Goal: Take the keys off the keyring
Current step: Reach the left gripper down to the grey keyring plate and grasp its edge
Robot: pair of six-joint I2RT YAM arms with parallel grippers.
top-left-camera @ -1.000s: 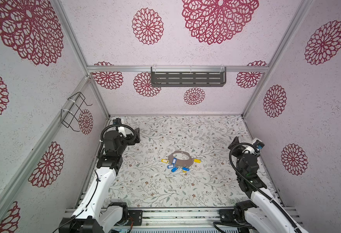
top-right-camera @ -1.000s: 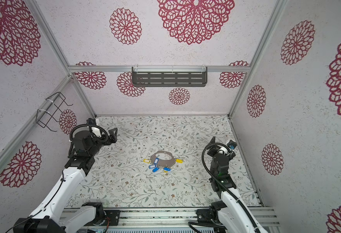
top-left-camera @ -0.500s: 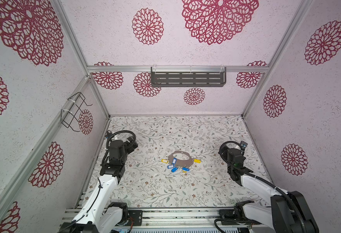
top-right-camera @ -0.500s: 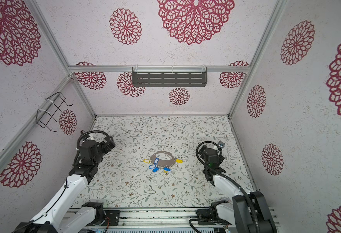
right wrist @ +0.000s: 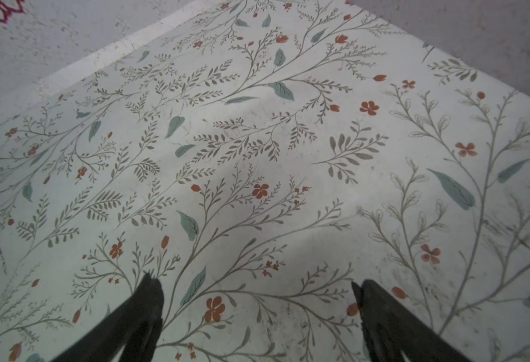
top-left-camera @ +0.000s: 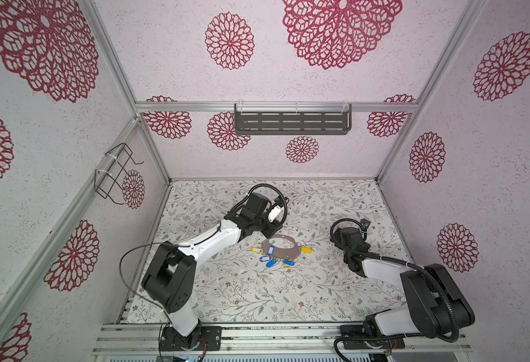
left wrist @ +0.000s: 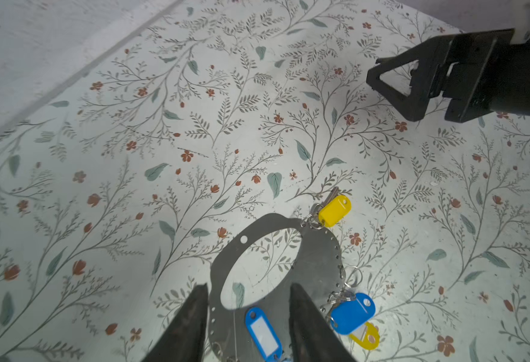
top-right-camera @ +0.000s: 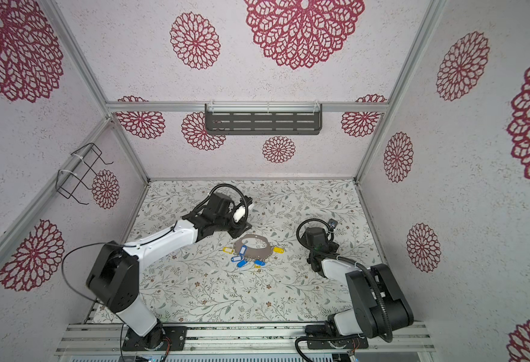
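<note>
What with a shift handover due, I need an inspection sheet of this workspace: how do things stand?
Surface: floral table, flat, a few pale flecks.
Job's things: grey horseshoe plate lies flat mid-table; blue and yellow tags ringed to its rim.
Clutter: nothing seen.
Grippers: left gripper low over the plate, jaws apart, no grip seen; right gripper wide open over bare table.
Cables: black cables loop at both wrists; a thin cable arcs beside the left arm; none crosses the plate.
Surroundings: red-flowered walls; slotted shelf on the back wall, wire rack on a side wall.
</note>
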